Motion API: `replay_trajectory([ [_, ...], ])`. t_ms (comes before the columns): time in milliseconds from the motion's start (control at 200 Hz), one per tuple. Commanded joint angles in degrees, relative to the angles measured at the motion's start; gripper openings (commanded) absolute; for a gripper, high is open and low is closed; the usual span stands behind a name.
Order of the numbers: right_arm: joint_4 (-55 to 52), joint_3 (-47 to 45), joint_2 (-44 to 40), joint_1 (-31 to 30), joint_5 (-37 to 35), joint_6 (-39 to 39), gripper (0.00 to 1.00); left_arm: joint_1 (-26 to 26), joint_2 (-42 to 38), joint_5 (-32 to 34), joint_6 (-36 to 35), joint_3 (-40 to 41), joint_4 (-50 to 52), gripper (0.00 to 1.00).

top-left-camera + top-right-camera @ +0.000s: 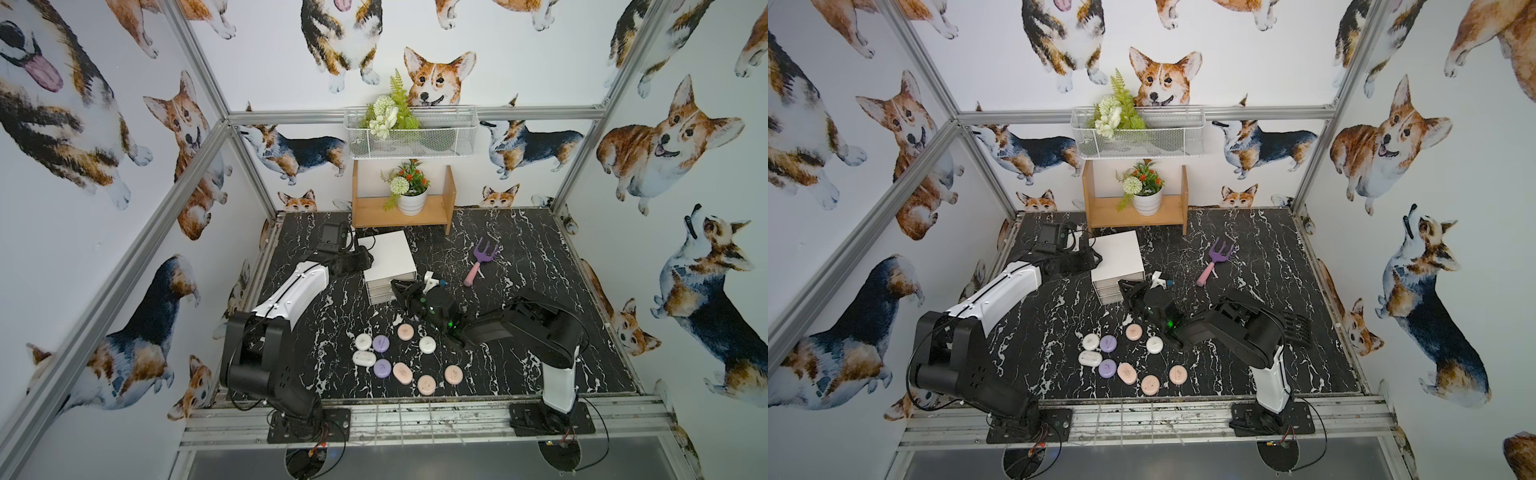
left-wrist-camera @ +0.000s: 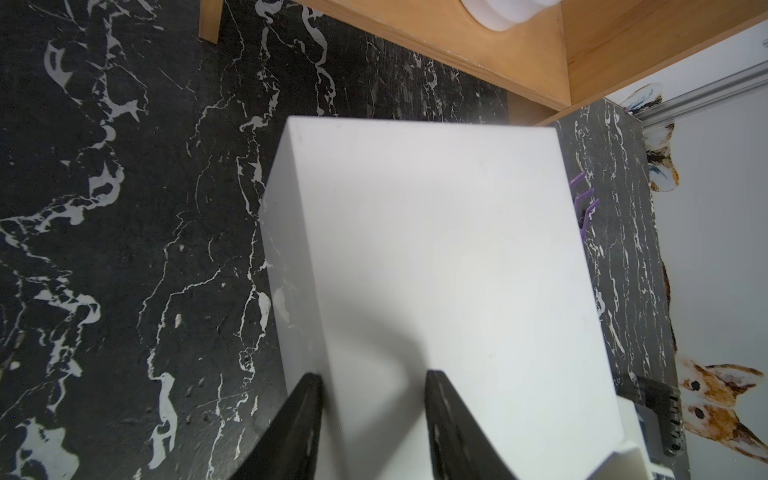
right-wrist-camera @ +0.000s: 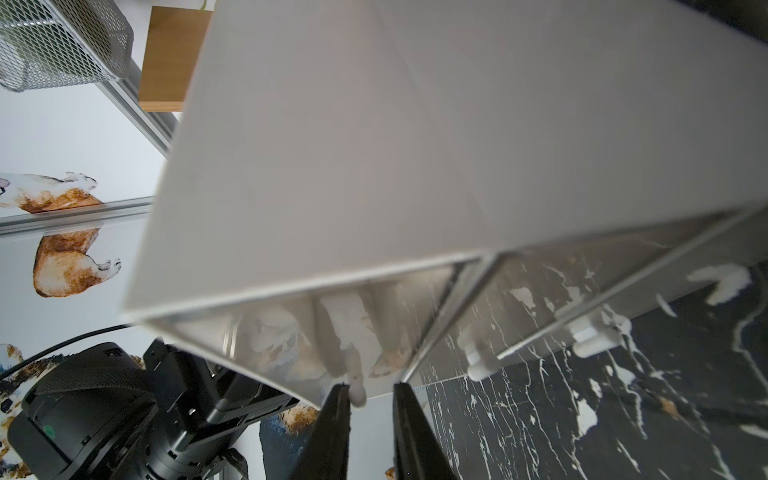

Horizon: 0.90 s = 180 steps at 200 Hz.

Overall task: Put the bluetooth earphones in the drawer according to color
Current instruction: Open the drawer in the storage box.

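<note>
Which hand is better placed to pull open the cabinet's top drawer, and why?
Right. The right hand is at the front of the drawer cabinet, its fingers either side of the top drawer's handle. The left hand sits over the cabinet's top side edge, off the front, likely better for steadying it.

On my feed the left arm [image 1: 291, 291] wears a glossy white shell with a dark seam and small screws [image 1: 305, 274], above boxy matt-black joints. The right arm [image 1: 519, 328] is mostly black, with a white lower sleeve [image 1: 561, 382] and a green light [image 1: 450, 322]. Each stands on a black base plate [image 1: 307, 424]; thin black cables [image 3: 62, 345] and a red wire [image 1: 318, 445] trail off. The left gripper [image 2: 372, 374] has black, tapered fingers [image 2: 299, 424], scuffed pale.
</note>
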<state>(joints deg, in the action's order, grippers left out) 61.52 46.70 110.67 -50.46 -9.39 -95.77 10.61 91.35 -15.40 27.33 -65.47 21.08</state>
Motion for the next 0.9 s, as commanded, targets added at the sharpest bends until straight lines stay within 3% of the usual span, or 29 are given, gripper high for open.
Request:
replay_trajectory([
  [0,0.32,0.98,0.28,0.27,-1.15,-0.22,0.23,0.20,1.29,1.60,-2.36,1.38,11.17,0.44],
  [475,0.55,1.31,0.30,1.33,-2.57,-0.21,0.14,0.20,1.04,1.67,-2.46,1.80,11.44,0.43],
  [716,0.51,0.21,0.38,1.46,-1.53,-0.59,0.00,0.20,1.20,1.69,-2.37,1.77,11.44,0.43],
  [896,1.07,-3.11,-0.57,-0.17,-1.42,-1.68,0.00,0.20,1.70,2.04,-1.94,1.29,11.50,0.43],
])
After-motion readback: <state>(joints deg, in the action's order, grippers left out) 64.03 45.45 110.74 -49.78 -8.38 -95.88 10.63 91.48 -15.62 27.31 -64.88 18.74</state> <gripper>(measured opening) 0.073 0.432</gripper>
